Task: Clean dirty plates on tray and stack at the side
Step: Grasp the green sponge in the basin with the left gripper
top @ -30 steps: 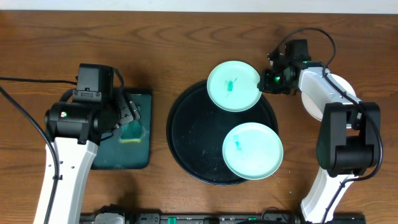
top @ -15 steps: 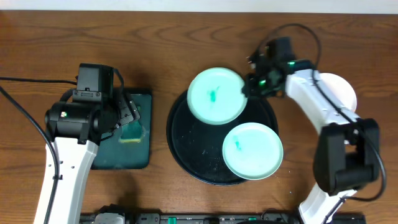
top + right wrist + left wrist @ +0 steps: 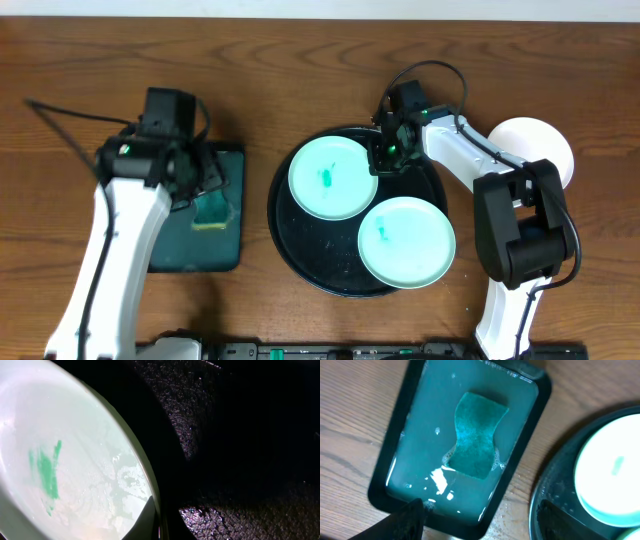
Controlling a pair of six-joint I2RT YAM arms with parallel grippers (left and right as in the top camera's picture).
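Mint plate (image 3: 327, 178), teal-smeared, lies over the black tray (image 3: 285, 215), its rim pinched by the closed right claw (image 3: 383, 160) at its right. Left claw (image 3: 487, 522) gapes wide, empty, above the sponge (image 3: 476, 435).

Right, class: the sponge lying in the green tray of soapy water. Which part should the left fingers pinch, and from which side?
Best pinch the sponge at its narrow waist, left fingers on the two curved-in long edges. Come straight down from above: it lies flat in the water, and the raised rim of the green tray would likely block a sideways approach.
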